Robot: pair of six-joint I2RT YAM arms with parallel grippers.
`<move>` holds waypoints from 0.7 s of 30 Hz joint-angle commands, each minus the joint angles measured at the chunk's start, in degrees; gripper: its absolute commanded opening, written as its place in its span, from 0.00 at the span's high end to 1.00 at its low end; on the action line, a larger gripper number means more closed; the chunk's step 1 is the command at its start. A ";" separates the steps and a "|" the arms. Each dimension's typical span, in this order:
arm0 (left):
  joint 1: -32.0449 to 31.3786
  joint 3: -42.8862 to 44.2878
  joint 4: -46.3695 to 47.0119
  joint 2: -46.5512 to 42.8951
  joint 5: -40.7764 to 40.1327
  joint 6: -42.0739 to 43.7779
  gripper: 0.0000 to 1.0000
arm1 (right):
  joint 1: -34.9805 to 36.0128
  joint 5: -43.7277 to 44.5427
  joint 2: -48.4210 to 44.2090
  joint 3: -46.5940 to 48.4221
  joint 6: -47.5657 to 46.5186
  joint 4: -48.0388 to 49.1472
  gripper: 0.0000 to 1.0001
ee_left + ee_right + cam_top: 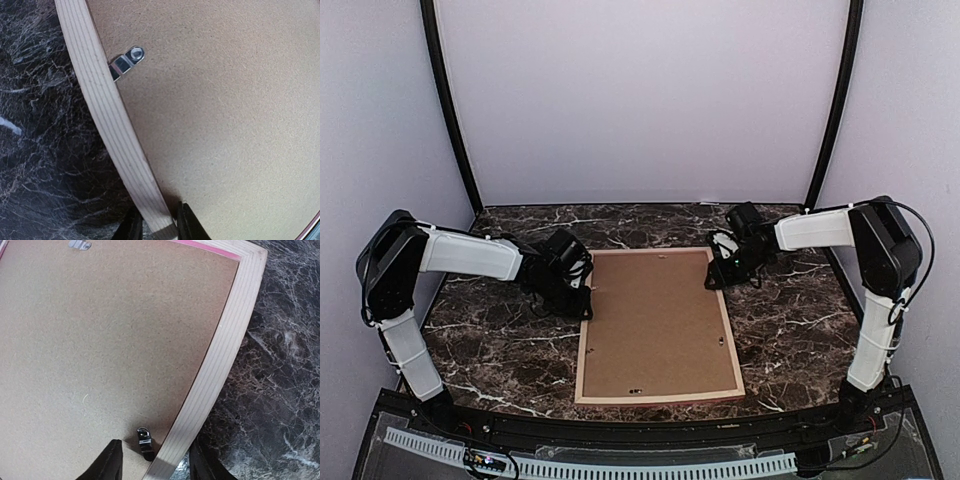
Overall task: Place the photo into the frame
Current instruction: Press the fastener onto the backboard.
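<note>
The frame (584,345) lies face down in the middle of the table, its pale wood back up, with a brown backing board (655,320) filling it. The photo is hidden. My left gripper (582,300) is at the frame's left rail near its middle. In the left wrist view the left gripper (160,227) is partly open astride that pale rail (107,115). My right gripper (718,272) is at the right rail near the far corner. In the right wrist view the right gripper (156,465) stands open astride the rail (225,350) and a small metal clip (145,440), touching neither.
Another metal turn clip (127,60) holds the board at the left rail. A pink strip of the frame's face (210,247) shows at the far edge. Dark marble tabletop (790,320) surrounds the frame, with pale walls on three sides.
</note>
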 commanded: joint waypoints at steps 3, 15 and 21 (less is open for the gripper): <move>-0.21 -2.13 -3.08 0.33 -0.41 2.15 0.76 | -0.24 -2.88 -1.76 1.55 1.60 2.25 0.51; -0.19 -1.48 -3.23 0.95 -0.15 2.36 0.76 | -0.21 2.43 1.10 2.53 -0.17 0.50 0.62; -0.19 -1.65 -3.21 1.17 -0.11 2.32 0.76 | -0.20 3.29 1.12 2.10 -2.80 0.76 0.61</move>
